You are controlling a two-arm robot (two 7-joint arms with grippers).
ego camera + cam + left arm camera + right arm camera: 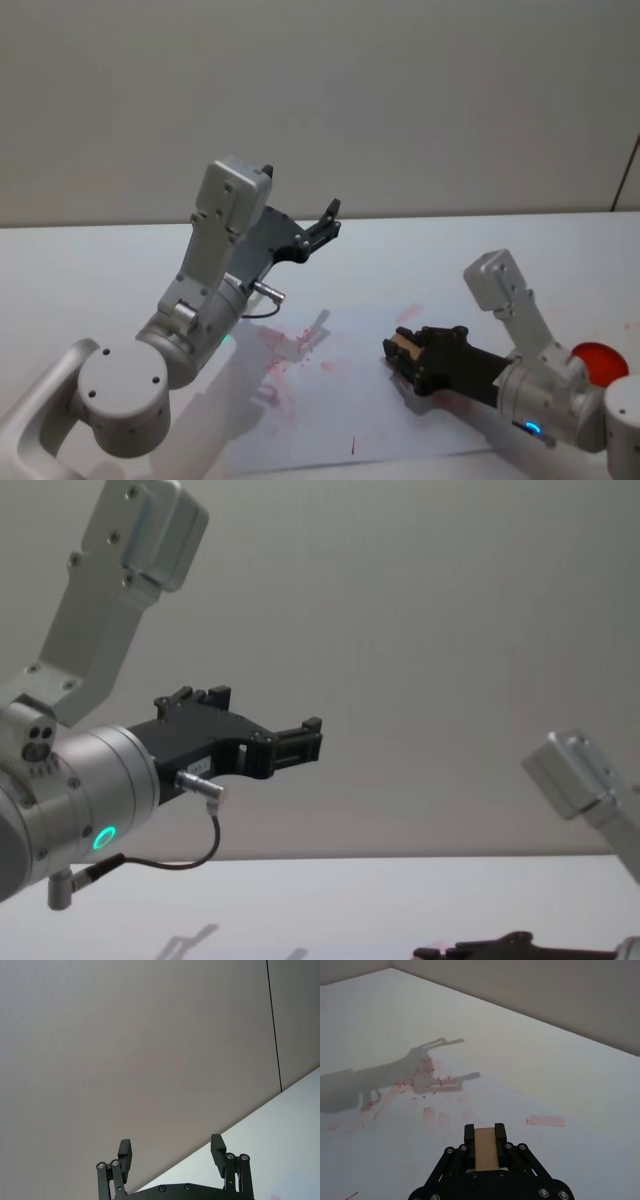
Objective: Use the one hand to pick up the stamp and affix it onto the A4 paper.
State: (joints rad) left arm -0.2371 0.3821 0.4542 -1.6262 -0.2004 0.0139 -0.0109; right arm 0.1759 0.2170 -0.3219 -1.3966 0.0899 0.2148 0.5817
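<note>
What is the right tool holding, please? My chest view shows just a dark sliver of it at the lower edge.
Observer: The right tool is shut on a wooden stamp.
Operator: Thanks; where is it?
Observer: Low over the right part of the A4 paper; whether it touches, I cannot tell.
Operator: Is the raised left tool open?
Observer: Yes, its fingers stand wide apart, holding nothing.

No text, label or number can be read. The rectangular red stamp imprint (pixel 545 1120) on the A4 paper (pixel 510 1107) is too faint to make out.
</note>
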